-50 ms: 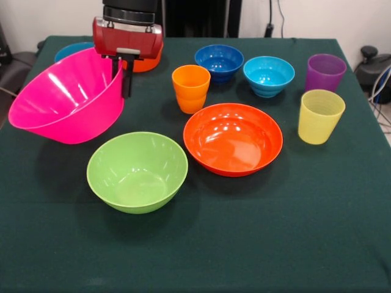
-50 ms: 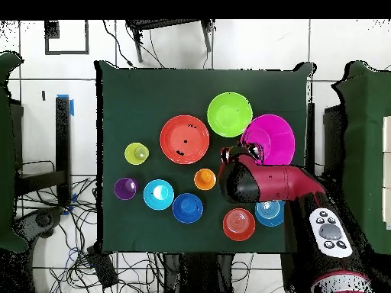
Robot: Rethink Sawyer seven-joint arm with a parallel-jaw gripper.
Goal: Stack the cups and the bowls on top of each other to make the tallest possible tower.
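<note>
Bowls and cups sit spread over a dark green tabletop, and we see no tower yet, since nothing is stacked. We see the tool clamped on the rim of the large pink bowl, which hangs tilted, one side raised off the cloth. Just beside it stands the lime green bowl, and next to that the shallow orange bowl, both upright. Behind them are the orange cup, a dark blue bowl and a cyan bowl. The purple cup and yellow cup stand near one side edge. A small orange bowl and a blue bowl lie partly hidden behind the arm.
</note>
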